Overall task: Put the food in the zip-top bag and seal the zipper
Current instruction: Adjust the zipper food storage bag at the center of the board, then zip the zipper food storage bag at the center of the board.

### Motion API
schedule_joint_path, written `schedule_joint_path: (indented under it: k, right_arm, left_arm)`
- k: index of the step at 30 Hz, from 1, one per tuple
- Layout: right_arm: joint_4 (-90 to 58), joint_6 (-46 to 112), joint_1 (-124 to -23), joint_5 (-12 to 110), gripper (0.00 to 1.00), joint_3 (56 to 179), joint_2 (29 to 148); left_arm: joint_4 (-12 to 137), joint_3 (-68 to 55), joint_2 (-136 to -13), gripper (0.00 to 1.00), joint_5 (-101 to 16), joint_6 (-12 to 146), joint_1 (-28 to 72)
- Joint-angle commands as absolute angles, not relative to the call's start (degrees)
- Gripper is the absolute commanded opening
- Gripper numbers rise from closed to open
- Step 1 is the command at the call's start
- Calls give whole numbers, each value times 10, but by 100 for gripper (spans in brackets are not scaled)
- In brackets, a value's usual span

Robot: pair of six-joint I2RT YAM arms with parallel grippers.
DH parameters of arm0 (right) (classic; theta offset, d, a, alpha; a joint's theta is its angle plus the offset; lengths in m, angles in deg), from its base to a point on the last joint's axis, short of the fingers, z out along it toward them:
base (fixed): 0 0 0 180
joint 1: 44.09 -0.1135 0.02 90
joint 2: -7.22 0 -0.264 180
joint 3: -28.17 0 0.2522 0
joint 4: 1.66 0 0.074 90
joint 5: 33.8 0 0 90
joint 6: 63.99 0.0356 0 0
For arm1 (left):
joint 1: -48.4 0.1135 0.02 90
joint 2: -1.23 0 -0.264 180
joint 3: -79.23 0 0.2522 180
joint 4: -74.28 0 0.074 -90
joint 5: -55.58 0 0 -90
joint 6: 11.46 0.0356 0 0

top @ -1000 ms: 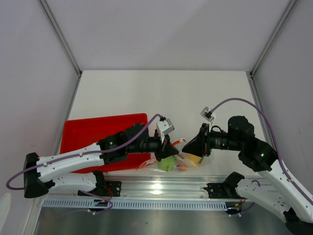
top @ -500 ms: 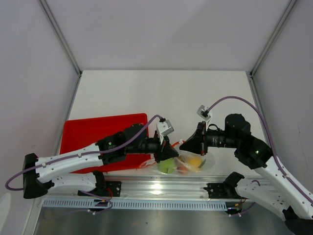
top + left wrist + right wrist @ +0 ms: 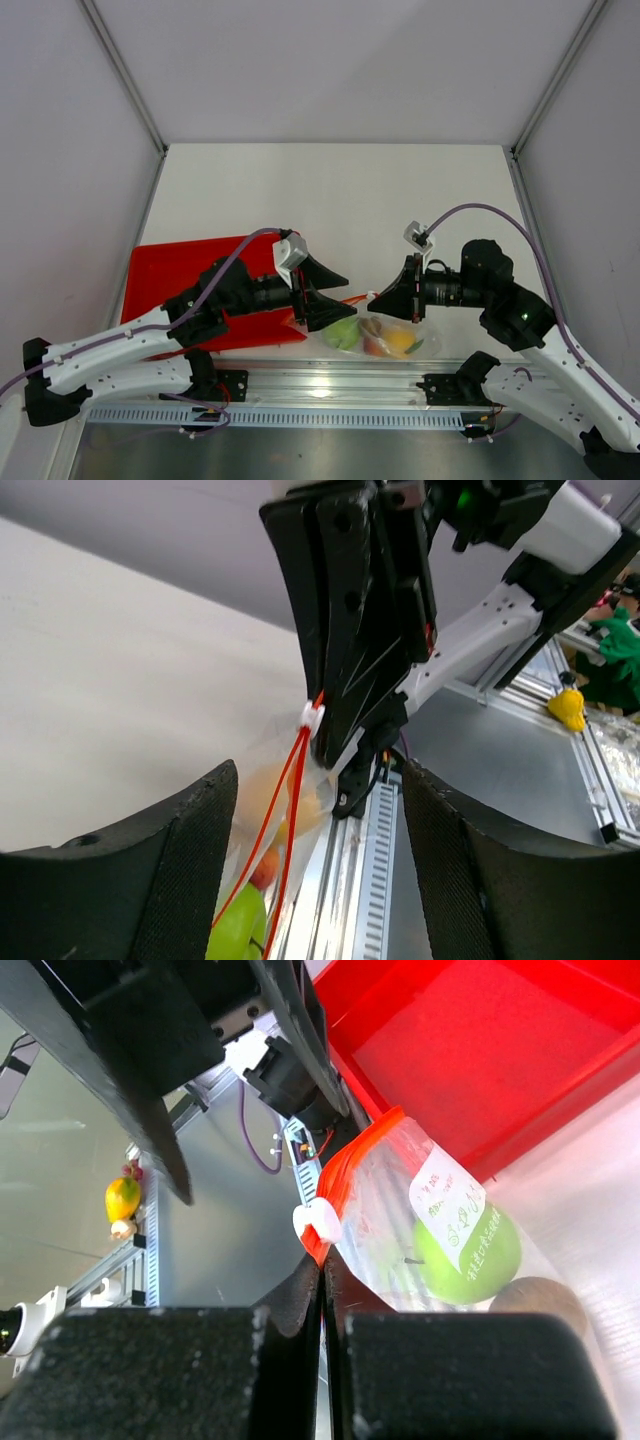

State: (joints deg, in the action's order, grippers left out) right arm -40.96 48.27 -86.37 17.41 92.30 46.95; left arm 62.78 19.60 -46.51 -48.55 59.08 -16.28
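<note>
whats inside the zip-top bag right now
Through the zip-top bag plastic: green apple, yellow-orange fruit, brown fruit. A pinkish one between them is mostly covered.

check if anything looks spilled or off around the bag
Nothing spilled: the round toy fruits lie inside the clear soft plastic bag. One oddity: in the left wrist view the thin red-orange zipper strips splay apart below the small white slider, so the mouth looks partly unsealed.
</note>
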Motion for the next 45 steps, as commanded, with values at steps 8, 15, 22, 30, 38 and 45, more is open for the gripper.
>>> schedule_joint_path:
  k: [8, 15, 22, 30, 38, 45]
  right_arm:
    - [-373, 488, -887, 154, 0, 928, 462]
    - [-374, 484, -896, 152, 0, 928, 449]
    - [-371, 483, -899, 153, 0, 922, 451]
    - [-366, 486, -902, 154, 0, 925, 455]
    - [-364, 489, -903, 156, 0, 925, 451]
    - [-369, 487, -906, 175, 0, 922, 445]
  left_arm:
    - [742, 175, -530, 69, -588, 632, -157]
    - [760, 179, -543, 49, -595, 643, -157]
    - [784, 184, -536, 39, -612, 644, -153]
    - [791, 171, -555, 34, -630, 639, -151]
    - [778, 170, -557, 30, -625, 636, -151]
    - [783, 183, -546, 1, -602, 620, -150]
